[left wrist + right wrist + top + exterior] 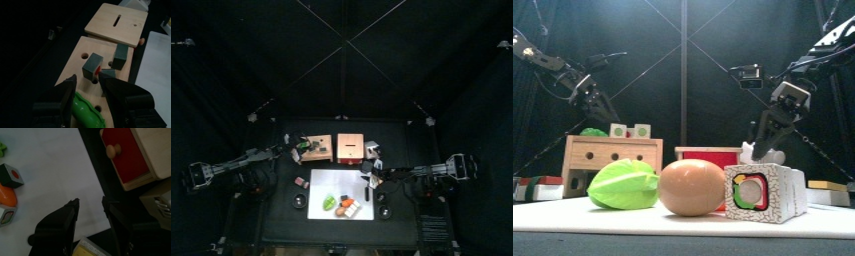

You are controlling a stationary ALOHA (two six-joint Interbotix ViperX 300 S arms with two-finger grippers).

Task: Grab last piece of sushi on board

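The right hand (90, 210) hangs over the white board (53, 173) near its edge, its two jaws spread a little apart with nothing between them. Out from it across the board lies the sushi (7, 198), a small dark cube with a red dot (13, 175), beside an orange piece; from above it lies by the orange lump (346, 203) in a cluster with a green piece (330, 202). It looks light, stiff and toy-like, likely smooth on top, so a pinch across its short sides, low on the dark cube, seems safest. A red-fronted box (133, 153) sits just off the board. The left hand (90, 90) is spread wide and empty over a tan wooden box (100, 65), well away from the board.
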